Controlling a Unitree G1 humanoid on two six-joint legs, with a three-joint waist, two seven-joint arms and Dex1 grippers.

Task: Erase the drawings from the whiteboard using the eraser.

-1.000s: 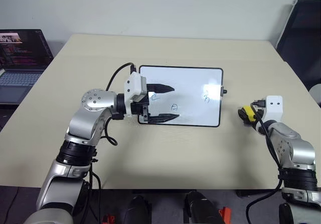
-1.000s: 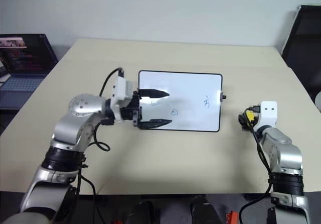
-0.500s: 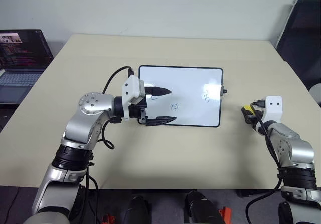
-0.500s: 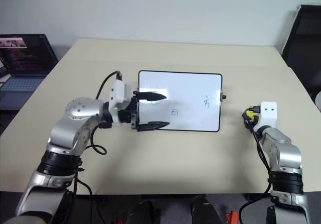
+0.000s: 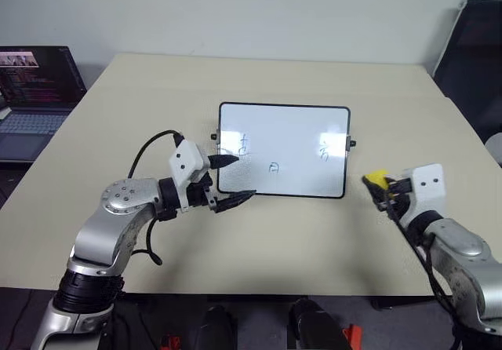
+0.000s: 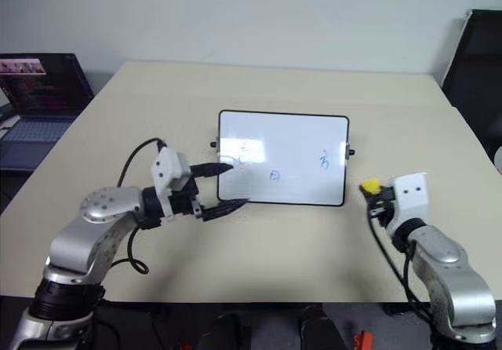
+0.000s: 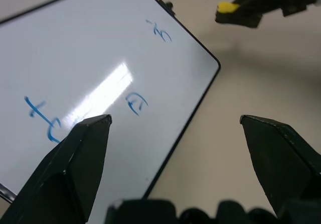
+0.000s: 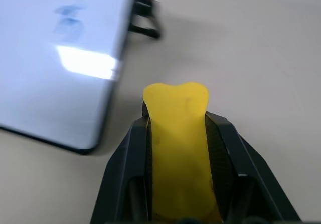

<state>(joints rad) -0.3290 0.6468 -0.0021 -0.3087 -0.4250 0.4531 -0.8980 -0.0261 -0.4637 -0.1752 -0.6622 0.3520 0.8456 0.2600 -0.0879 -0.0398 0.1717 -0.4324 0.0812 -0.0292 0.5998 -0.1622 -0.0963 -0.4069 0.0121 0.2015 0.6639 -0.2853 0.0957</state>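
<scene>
Right claw [image 8: 178, 133] is clenching the small yellow block eraser [image 8: 179, 148] at lower right, needing carrying onto the glossy black-framed whiteboard's [image 5: 298, 134] blue scribbles [image 5: 274, 167].

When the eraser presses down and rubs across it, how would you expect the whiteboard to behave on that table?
The whiteboard lies flat and unclamped on the smooth table, so it would probably slide rather than tip. The left gripper stands open at its near corner, likely to brace it. Its thin frame suggests little weight.

I am viewing a beige table [image 5: 259, 83] with square corners, standing against a plain pale wall [image 5: 235, 12]. An open laptop [image 5: 35, 91] is glowing with a lit screen at the far left, apparently on a separate surface beside the table. A dark chair [image 5: 471, 52] is standing at the far right.
</scene>
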